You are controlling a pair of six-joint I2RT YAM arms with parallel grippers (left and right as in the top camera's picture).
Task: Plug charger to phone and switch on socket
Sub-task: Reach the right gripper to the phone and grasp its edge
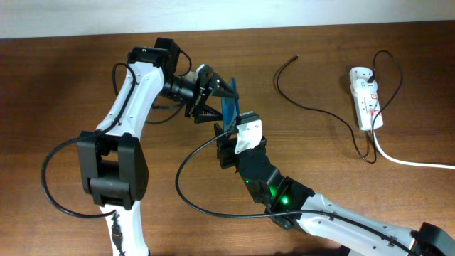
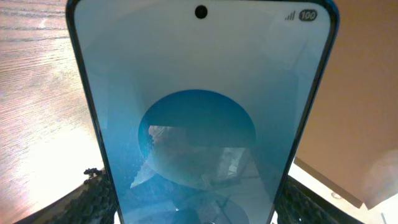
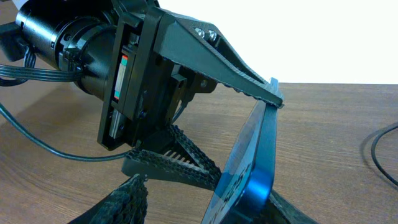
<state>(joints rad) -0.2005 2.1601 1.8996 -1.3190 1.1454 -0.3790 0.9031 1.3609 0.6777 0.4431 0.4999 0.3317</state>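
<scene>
My left gripper (image 1: 217,96) is shut on the phone (image 1: 229,110) and holds it by its long edges, tilted up on edge above the table. The phone's light-blue screen with a dark blue round shape fills the left wrist view (image 2: 199,124), with my fingers (image 2: 193,202) at both sides. My right gripper (image 1: 238,139) is open around the phone's lower end (image 3: 258,162), which sits close to its right finger (image 3: 205,208). The charger's black cable (image 1: 313,107) lies on the table at the right, its plug tip (image 1: 295,58) free and its white adapter (image 1: 359,73) on the socket (image 1: 368,103).
The socket's thick white cord (image 1: 412,162) runs off to the right edge. Both arms' black cables loop over the table at the left (image 1: 53,192) and centre (image 1: 185,192). A white wall borders the table's far edge.
</scene>
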